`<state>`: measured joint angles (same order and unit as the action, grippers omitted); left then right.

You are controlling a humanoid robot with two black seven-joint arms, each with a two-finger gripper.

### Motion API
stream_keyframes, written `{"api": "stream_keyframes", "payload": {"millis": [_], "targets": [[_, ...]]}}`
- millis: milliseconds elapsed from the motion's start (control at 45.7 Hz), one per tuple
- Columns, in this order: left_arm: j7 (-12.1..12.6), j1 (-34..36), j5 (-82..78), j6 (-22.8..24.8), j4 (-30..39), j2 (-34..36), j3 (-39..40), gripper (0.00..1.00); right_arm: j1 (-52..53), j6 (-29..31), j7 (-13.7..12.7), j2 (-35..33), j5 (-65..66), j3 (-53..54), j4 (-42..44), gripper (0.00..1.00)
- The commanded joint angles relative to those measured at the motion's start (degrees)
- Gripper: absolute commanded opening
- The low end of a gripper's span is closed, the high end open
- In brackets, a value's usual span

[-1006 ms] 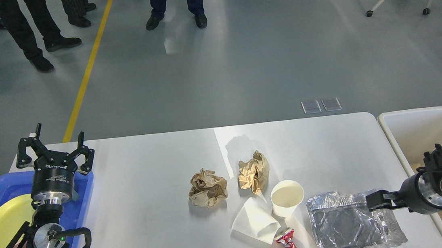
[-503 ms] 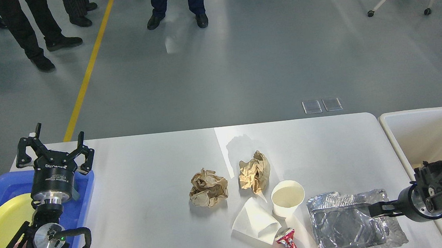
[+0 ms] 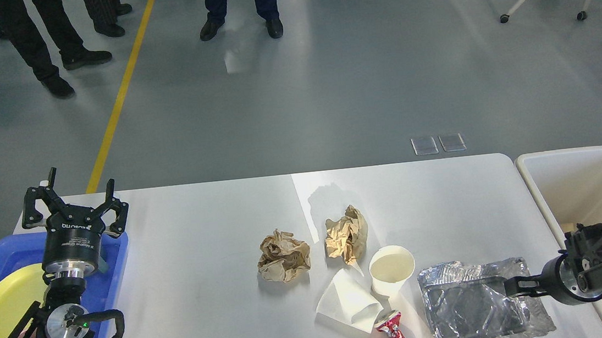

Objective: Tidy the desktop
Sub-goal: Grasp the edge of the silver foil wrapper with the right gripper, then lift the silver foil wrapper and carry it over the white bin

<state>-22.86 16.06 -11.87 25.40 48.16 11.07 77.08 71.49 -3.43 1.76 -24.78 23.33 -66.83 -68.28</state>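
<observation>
Grey floor (image 3: 326, 89), yellow line (image 3: 117, 98)

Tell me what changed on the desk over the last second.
The right gripper dropped lower toward the near edge, still at the right rim of the foil tray; the tray did not move. The left gripper, both crumpled paper balls, the paper cup and the desktop stayed put.

Perhaps "ROBOTIQ" on left hand (image 3: 73, 204)

Desktop (image 3: 207, 288) with paper balls (image 3: 283, 255), cups (image 3: 392, 269)
</observation>
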Motion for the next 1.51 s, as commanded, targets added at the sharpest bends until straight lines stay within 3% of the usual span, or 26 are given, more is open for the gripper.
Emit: {"api": "stream_keyframes", "payload": {"millis": [0,197,503,722,1334,1488], "targets": [[0.00,-0.06,0.01,0.00,0.00,0.00,0.00,0.96,-0.30,0.00,0.00,0.00,-0.13,0.04,-0.01,0.59],[0.00,0.03,0.01,0.00,0.00,0.00,0.00,0.96,-0.30,0.00,0.00,0.00,-0.13,0.13,-0.01,0.54],[0.00,-0.06,0.01,0.00,0.00,0.00,0.00,0.96,-0.74,0.09,0.00,0.00,-1.44,1.36,-0.10,0.27],[0.00,-0.06,-0.08,0.00,0.00,0.00,0.00,0.96,-0.83,0.09,0.00,0.00,-4.26,1.36,-0.19,0.00],[0.00,-0.06,0.01,0.00,0.00,0.00,0.00,0.96,-0.56,1.58,0.53,-3.16,-5.84,1.36,-1.06,0.00],[0.00,0.02,0.01,0.00,0.00,0.00,0.00,0.96,4.35,9.04,0.70,-7.81,-6.89,1.36,-1.59,0.00]]}}
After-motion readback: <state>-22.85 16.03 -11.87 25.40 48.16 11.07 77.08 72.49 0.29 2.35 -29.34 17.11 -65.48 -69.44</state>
